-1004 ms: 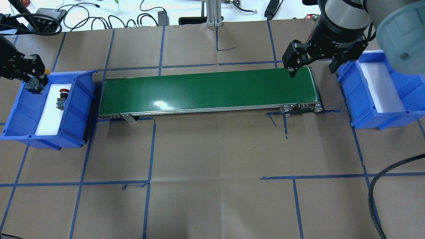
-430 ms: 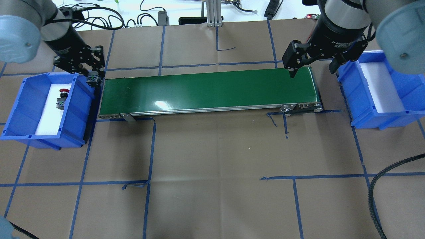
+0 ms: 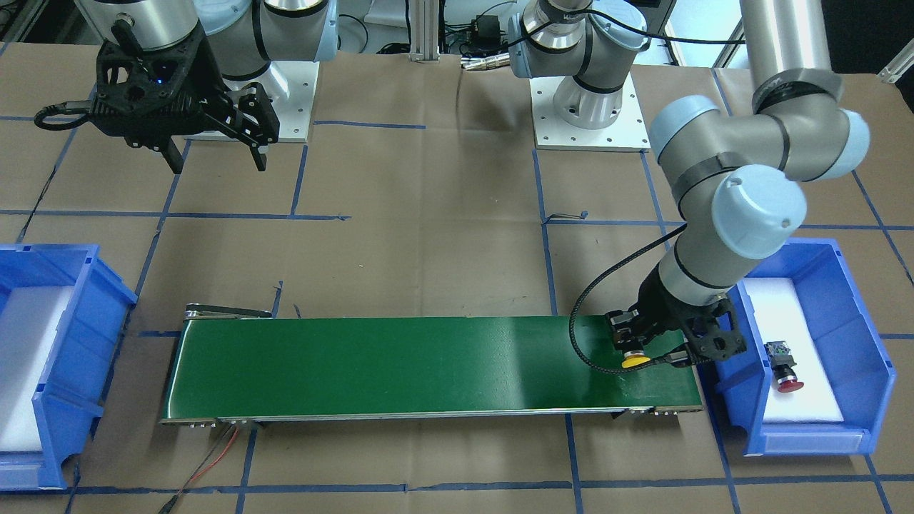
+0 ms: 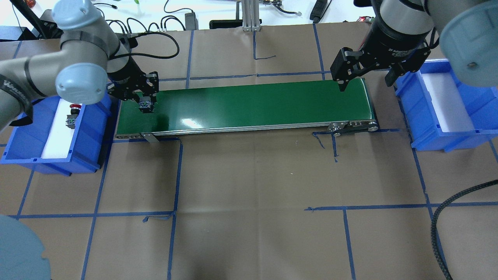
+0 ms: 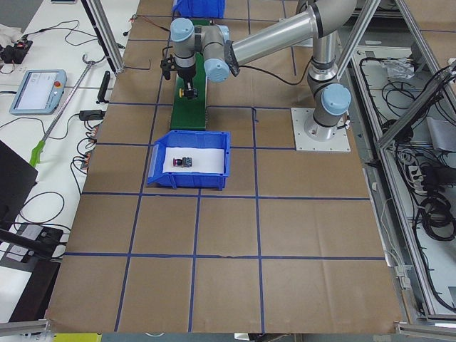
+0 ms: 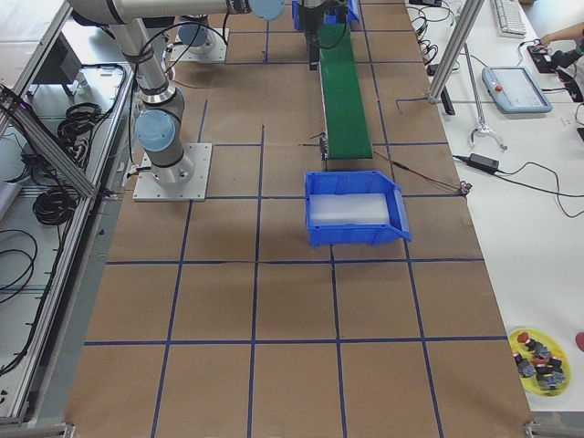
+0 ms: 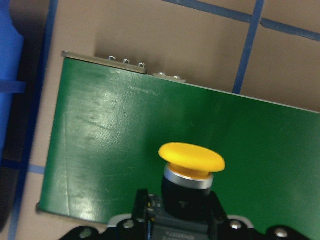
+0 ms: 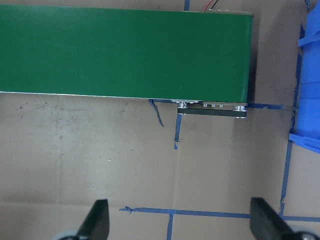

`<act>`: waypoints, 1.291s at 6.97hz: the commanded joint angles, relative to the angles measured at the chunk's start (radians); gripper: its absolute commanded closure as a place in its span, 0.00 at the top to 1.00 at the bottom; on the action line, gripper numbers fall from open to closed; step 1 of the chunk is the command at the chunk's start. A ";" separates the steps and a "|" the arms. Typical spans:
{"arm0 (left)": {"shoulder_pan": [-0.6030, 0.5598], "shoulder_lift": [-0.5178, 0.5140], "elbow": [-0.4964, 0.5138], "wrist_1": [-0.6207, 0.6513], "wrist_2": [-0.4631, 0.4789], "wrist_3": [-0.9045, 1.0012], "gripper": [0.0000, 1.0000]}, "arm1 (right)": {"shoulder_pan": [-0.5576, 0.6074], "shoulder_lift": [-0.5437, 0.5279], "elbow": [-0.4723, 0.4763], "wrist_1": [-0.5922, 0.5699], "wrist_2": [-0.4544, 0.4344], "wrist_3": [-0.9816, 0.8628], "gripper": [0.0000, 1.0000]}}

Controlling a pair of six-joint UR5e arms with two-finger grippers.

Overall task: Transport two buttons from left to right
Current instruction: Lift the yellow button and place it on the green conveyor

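My left gripper (image 4: 144, 102) is shut on the yellow-capped button (image 7: 191, 160), over the left end of the green conveyor belt (image 4: 249, 105). In the front-facing view the yellow cap (image 3: 635, 361) sits low over the belt; I cannot tell whether it touches. The red-capped button (image 4: 72, 115) lies on white foam inside the left blue bin (image 4: 23, 134), also seen as the red button (image 3: 784, 368). My right gripper (image 4: 365, 82) hangs open and empty above the belt's right end, its fingers (image 8: 97, 222) spread wide.
The right blue bin (image 4: 443, 136) with a white foam liner stands beyond the belt's right end. Brown paper with blue tape lines covers the table. A black braided cable (image 4: 447, 217) curves in at the lower right. Cables and devices lie along the far edge.
My left arm has carried the yellow button out of the left bin and rightward, over the bin wall, to above the belt's left end. The right arm has not moved.
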 commanded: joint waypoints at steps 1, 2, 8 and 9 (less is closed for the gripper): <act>-0.020 -0.041 -0.055 0.113 0.002 -0.018 0.01 | 0.000 0.002 0.001 0.000 0.001 0.000 1.00; -0.019 -0.043 -0.055 0.113 0.002 -0.015 0.15 | 0.000 0.004 0.001 0.000 0.001 0.000 1.00; -0.008 0.066 0.106 -0.156 -0.007 -0.001 1.00 | 0.000 0.002 0.001 0.000 0.001 0.000 1.00; -0.008 0.072 0.188 -0.268 -0.007 0.004 1.00 | 0.000 0.004 0.001 0.000 0.001 0.000 1.00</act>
